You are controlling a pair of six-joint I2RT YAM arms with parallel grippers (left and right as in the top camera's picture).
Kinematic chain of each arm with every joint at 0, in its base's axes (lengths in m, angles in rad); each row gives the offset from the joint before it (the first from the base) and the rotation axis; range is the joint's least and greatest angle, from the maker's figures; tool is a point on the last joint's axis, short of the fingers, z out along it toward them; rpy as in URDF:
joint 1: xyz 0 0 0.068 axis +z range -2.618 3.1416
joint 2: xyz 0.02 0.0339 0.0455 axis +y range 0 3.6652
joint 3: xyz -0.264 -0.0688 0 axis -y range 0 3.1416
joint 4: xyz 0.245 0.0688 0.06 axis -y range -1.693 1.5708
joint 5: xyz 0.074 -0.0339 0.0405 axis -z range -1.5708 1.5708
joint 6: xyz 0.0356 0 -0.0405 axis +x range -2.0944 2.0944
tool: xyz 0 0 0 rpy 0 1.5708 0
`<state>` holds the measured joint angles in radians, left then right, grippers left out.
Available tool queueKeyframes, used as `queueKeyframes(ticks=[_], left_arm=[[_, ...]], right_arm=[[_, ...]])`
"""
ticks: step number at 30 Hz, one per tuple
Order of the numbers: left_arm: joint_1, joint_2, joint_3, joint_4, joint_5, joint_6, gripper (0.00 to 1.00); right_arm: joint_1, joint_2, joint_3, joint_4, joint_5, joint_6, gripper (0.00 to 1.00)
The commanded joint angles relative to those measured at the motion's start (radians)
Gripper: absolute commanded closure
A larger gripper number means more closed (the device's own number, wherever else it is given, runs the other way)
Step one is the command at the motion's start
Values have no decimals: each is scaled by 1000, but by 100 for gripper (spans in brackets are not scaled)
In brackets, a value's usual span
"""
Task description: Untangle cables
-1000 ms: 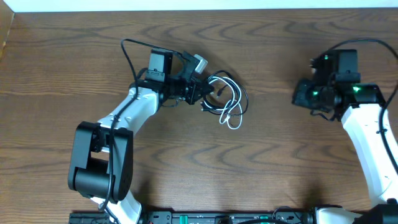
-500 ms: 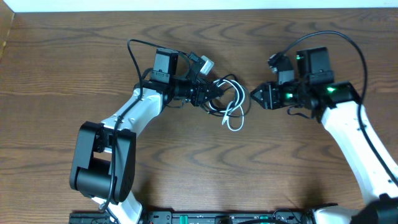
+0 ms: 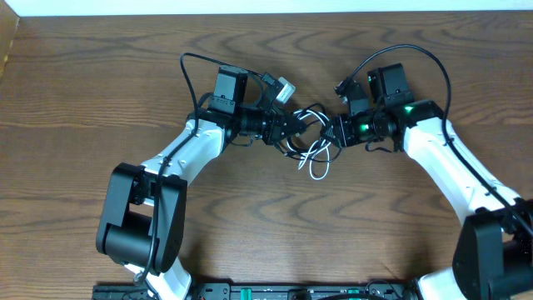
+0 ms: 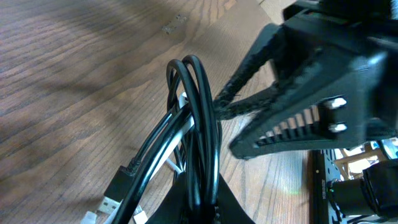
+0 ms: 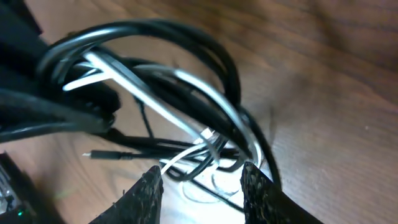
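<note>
cables [image 3: 310, 142]: smooth glossy plastic sheath, black and white. tabletop [image 3: 250, 217]: brown wood grain, mostly matt. right hand [image 3: 333, 132]: matt black plastic, ribbed fingers.

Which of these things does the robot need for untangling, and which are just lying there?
For the job: tangled thin black and white cables; left pincer, shut on them; right pincer, open at the bundle.
Just lying about: only the brown wooden table underneath.
</note>
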<state>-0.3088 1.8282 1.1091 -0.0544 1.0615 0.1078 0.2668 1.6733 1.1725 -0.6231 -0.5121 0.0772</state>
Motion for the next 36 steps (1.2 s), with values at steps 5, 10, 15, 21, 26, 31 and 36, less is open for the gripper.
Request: queueKeyframes(ticks=[5,10,15,21,26,31,36], left_arm=[[2,1,7,4,31,-1,92],[2,1,8,9,58,-1,92],[2,1,8,14,76,-1,92],[2,1,8,14,80,-5,92],[-5,1,8,14,79,-5,92],[-17,1,8,15,79,-4,92],[-23,1,7,15,79,-4,92]], right_arm=[[10,37,18,18,-10,-11,65],[11,38,17,41,-10,-3,65],[11,47,17,62,24,21,72],[19,54,16,82,24,31,84],[37,66,16,104,27,42,86],[52,82,16,111,58,62,71],[61,94,16,120,77,68,96]])
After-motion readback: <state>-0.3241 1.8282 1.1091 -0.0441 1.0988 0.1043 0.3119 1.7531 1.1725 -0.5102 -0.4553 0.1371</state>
